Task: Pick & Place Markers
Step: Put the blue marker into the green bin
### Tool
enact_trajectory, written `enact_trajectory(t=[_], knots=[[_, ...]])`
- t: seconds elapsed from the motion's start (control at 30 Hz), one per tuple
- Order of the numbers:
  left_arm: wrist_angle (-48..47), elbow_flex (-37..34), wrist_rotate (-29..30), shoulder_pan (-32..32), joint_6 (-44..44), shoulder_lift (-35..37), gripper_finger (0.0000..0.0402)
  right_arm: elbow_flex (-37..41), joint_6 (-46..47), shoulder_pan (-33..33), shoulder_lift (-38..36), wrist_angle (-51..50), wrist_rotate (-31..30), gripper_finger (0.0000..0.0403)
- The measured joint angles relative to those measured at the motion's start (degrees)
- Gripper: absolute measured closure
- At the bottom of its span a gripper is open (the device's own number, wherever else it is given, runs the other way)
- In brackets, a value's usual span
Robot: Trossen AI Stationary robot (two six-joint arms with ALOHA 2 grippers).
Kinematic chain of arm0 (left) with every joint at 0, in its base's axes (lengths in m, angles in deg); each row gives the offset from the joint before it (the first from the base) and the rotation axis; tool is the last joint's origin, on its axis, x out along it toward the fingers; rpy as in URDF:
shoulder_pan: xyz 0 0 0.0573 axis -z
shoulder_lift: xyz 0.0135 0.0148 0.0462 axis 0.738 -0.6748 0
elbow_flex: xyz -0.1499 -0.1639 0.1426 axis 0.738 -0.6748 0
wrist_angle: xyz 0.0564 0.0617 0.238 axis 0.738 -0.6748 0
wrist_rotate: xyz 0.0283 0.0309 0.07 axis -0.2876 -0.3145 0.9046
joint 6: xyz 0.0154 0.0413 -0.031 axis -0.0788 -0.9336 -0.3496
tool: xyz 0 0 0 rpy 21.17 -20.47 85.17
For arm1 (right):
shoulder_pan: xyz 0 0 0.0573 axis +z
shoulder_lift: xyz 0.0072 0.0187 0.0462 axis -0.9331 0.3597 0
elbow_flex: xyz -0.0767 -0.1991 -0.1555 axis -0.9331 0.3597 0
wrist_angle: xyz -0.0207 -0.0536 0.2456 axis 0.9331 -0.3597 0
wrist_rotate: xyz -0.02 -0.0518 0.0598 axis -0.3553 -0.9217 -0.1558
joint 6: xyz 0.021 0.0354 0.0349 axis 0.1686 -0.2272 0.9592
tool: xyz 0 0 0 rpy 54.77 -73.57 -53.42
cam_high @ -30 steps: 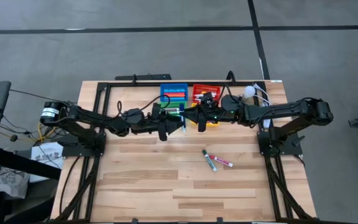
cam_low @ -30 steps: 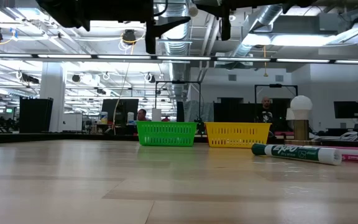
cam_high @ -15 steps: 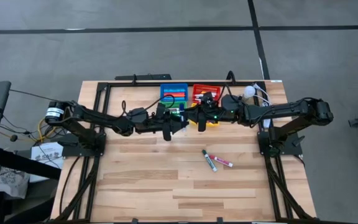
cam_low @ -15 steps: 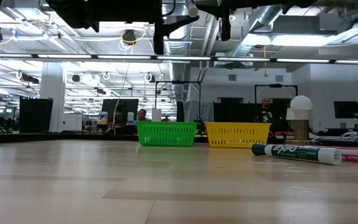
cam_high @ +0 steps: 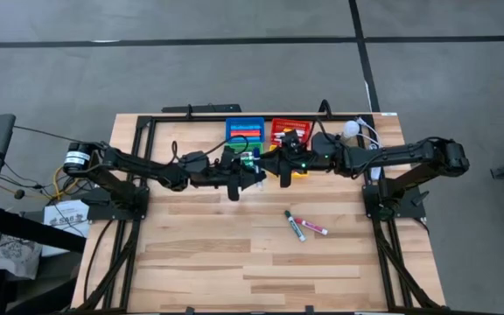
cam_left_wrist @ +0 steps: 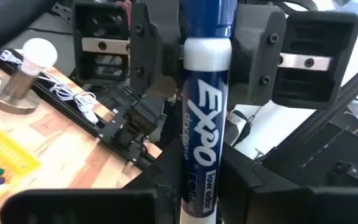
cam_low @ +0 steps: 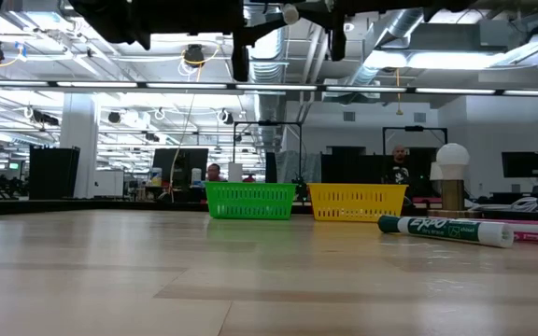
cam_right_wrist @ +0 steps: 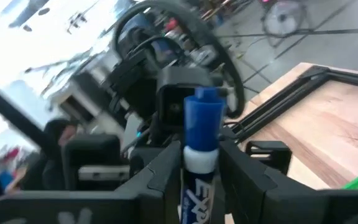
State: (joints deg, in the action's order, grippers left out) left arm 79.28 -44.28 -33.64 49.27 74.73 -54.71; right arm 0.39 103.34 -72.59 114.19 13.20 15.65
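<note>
A blue Expo marker (cam_left_wrist: 201, 143) hangs in the air over the bins at the table's far middle, between my two grippers. My left gripper (cam_high: 250, 169) comes from the left and is shut on one end. My right gripper (cam_high: 275, 165) comes from the right and is part open around the other end; its view shows a blue end (cam_right_wrist: 202, 118). Two more markers lie flat on the wood to the right of centre, one green-capped (cam_high: 295, 226) and one pink (cam_high: 314, 228). My left gripper pinches the marker's printed end (cam_left_wrist: 199, 198) between its two fingers, coming level from the table's left. The marker sticks out crosswise to the fingers, clear of the table. My right gripper has its two fingers (cam_left_wrist: 157, 43) on either side of the blue end (cam_left_wrist: 207, 25), coming level from the table's right. In its own view the white body (cam_right_wrist: 197, 163) sits between the fingers, and the marker runs across them.
A blue bin (cam_high: 245, 129) and a red bin (cam_high: 289, 129) with markers stand at the far edge. A green bin (cam_low: 249, 201) and a yellow bin (cam_low: 358, 202) stand just under the grippers. A small lamp (cam_high: 351, 129) is at the far right. Bare wood lies nearer.
My left gripper has moved a little toward the table's right, up to my right gripper. The right arm has stayed where it was, and the two markers on the table have not moved.
</note>
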Motion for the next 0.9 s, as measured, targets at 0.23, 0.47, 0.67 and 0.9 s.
enact_trajectory(t=[0.23,0.47,0.67,0.9], knots=[[-4.1,0.0,-3.2,-1.7,-0.2,0.1,0.0338,0.0,-8.0,-2.4,-0.3,-4.0,8.9,0.0286],[-14.8,0.0,-3.4,-4.2,-1.2,1.5,0.0338,0.1,-9.5,-4.4,-2.3,-10.8,8.9,0.0287],[-28.9,-0.2,-2.8,-8.4,-5.2,6.6,0.0338,0.0,-15.4,-5.3,-7.2,-18.9,7.3,0.0288],[-39.8,-0.1,-3.0,-13.0,-13.9,10.3,0.0338,3.2,-18.7,-6.4,-14.6,-25.4,2.3,0.0288]])
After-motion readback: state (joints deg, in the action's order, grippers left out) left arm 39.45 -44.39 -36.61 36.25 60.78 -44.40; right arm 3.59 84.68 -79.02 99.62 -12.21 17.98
